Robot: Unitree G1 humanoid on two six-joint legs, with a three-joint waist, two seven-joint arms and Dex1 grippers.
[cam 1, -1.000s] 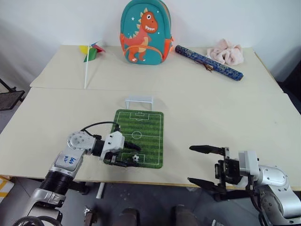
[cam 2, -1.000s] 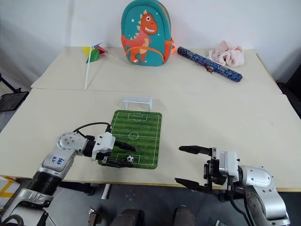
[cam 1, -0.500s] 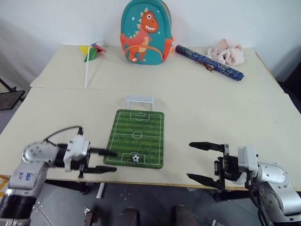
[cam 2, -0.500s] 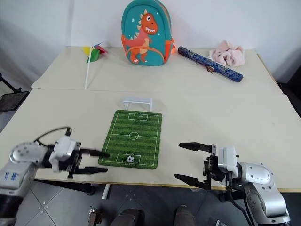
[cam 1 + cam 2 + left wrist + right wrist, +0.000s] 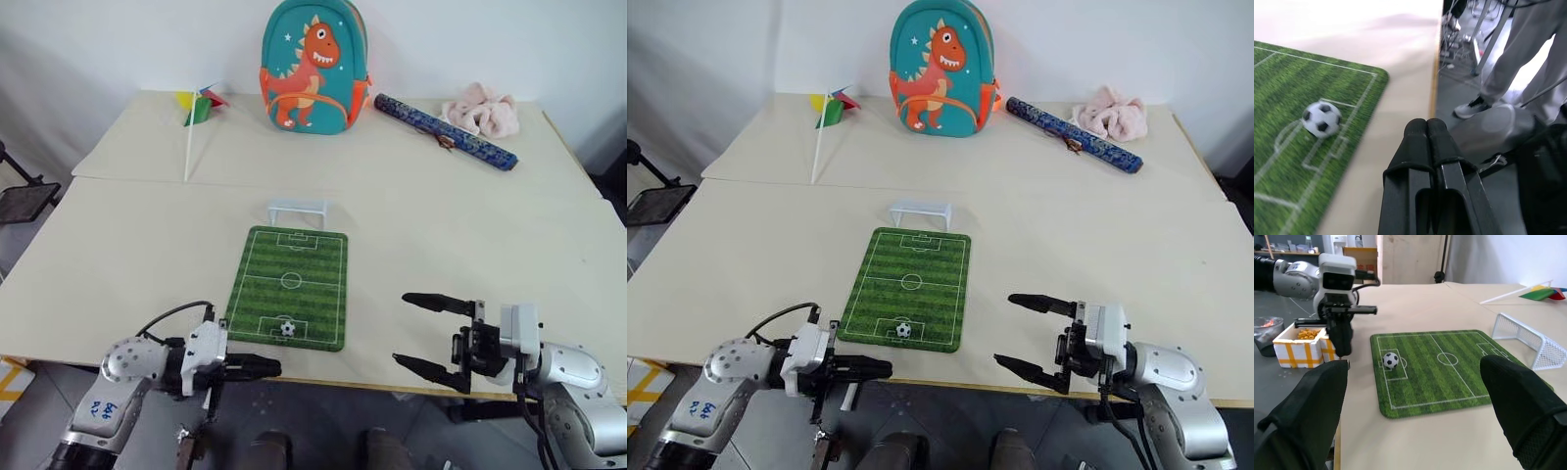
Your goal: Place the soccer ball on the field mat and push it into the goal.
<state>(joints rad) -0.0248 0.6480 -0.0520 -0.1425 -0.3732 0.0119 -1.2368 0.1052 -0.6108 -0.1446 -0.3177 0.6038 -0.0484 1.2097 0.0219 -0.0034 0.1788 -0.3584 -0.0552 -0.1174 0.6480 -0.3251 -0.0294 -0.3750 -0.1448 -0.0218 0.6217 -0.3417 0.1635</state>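
I see the soccer ball (image 5: pixel 287 329) resting on the field mat (image 5: pixel 290 286) near the tabletop's (image 5: pixel 118 264) front edge. My left gripper (image 5: pixel 271 367) is pinched closed and empty off that edge; my right gripper (image 5: pixel 419 333) gapes wide.

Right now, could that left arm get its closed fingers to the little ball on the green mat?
Probably yes. The left gripper, shut, sits just off the table edge beside the field mat's near corner, and nothing lies between it and the soccer ball.

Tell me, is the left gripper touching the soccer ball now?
Apart. In the left wrist view the shut left gripper is off the field mat, with bare table between it and the soccer ball.
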